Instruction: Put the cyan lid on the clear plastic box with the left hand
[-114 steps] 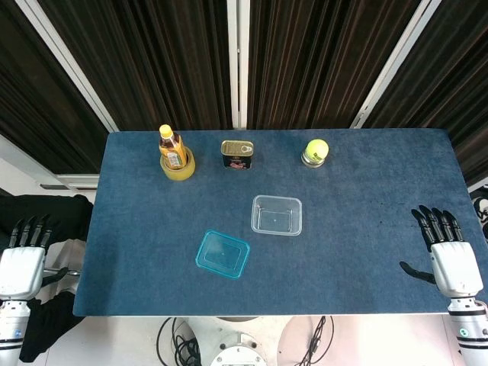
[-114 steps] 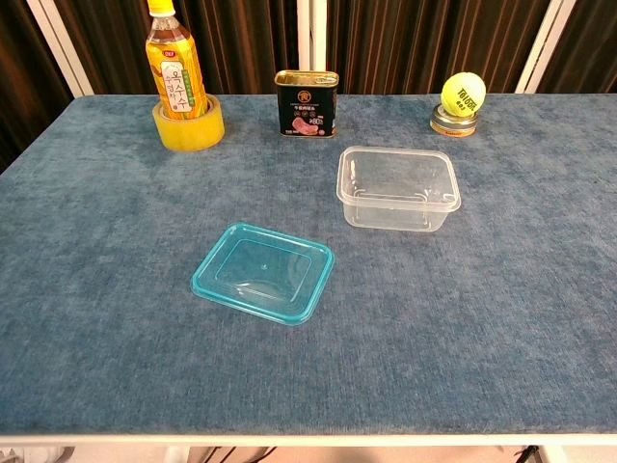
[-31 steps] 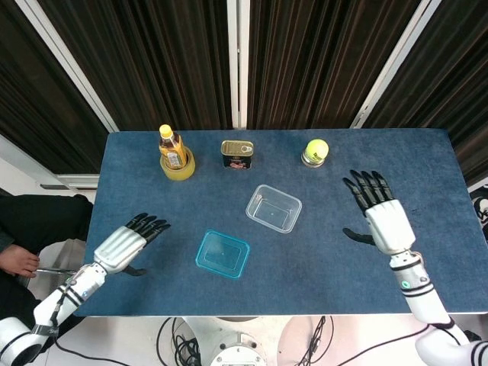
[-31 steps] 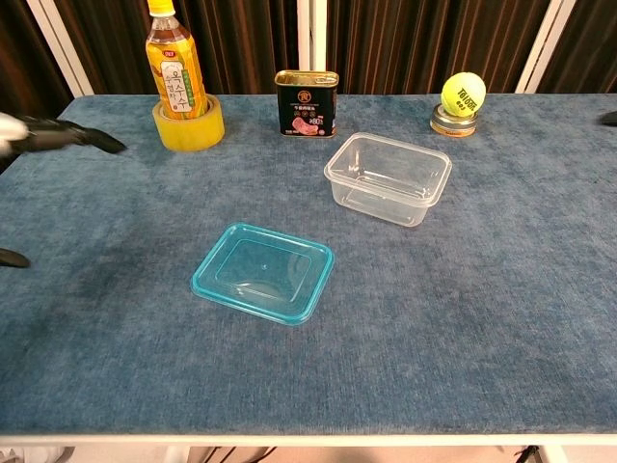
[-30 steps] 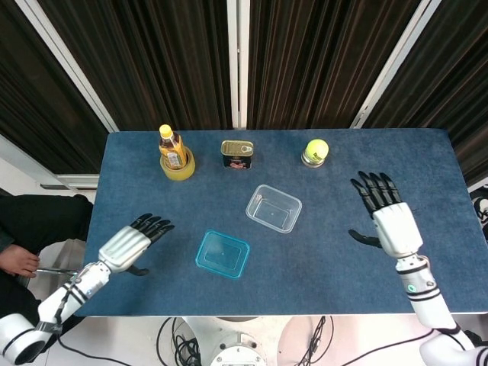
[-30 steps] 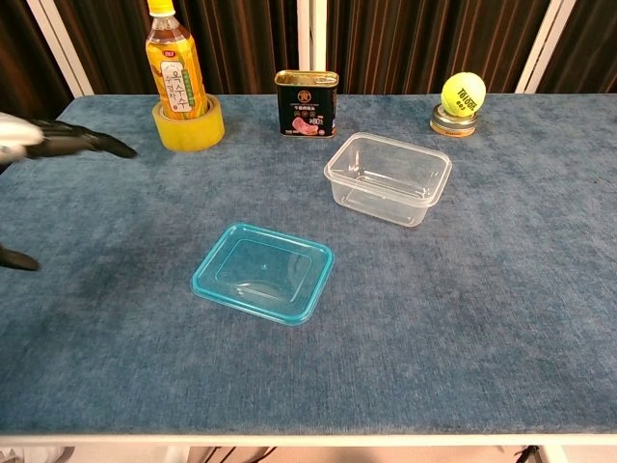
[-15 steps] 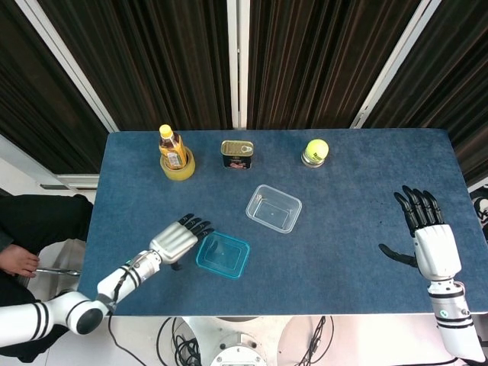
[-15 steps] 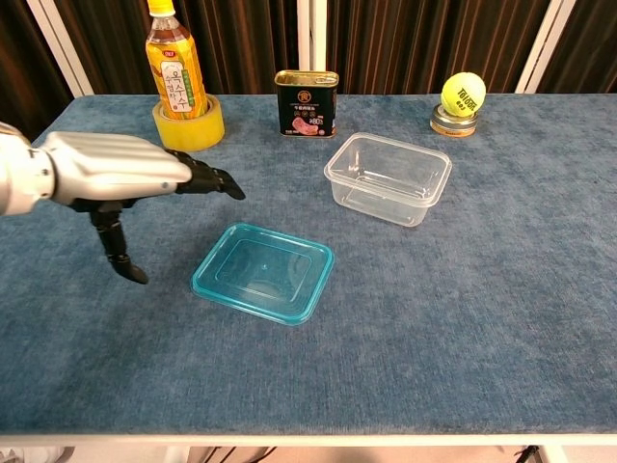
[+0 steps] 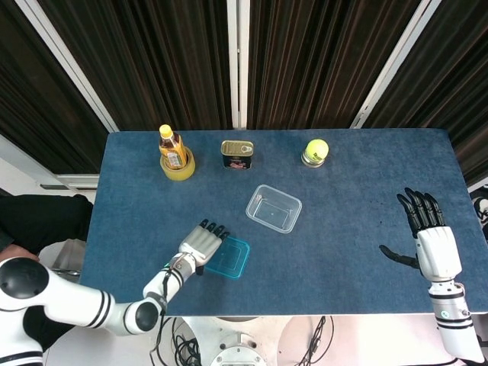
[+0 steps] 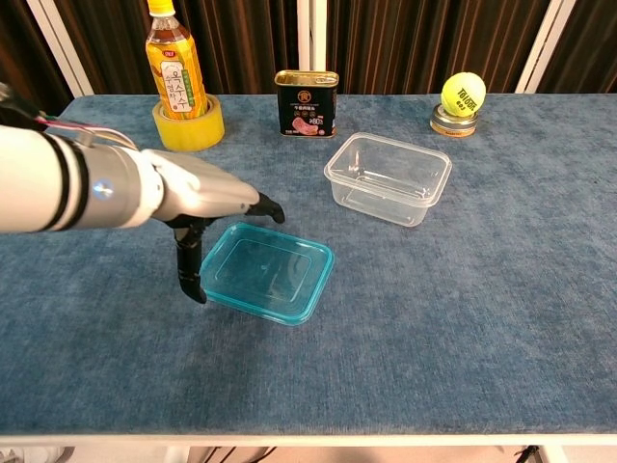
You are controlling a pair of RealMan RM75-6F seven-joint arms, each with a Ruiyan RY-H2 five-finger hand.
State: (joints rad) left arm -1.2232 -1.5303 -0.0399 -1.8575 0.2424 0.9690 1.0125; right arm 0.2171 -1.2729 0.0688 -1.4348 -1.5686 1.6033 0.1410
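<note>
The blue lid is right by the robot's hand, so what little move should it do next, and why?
Probably close the fingers on the lid. The left hand is at the lid's left edge, thumb down beside it, but the lid looks flat on the table, not gripped. The box sits open, waiting.

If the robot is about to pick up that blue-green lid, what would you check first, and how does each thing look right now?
1. Left hand at the cyan lid: ok, fingers over its near-left edge.
2. Lid actually gripped: cannot tell; it seems to lie flat on the table.
3. Clear plastic box upright, open and empty: ok.
4. Path from lid to box free: ok, only bare cloth between them.
5. Right hand out of the way: ok, open, far right.
6. Can and bottle clear of the route: ok, they stand at the back.
</note>
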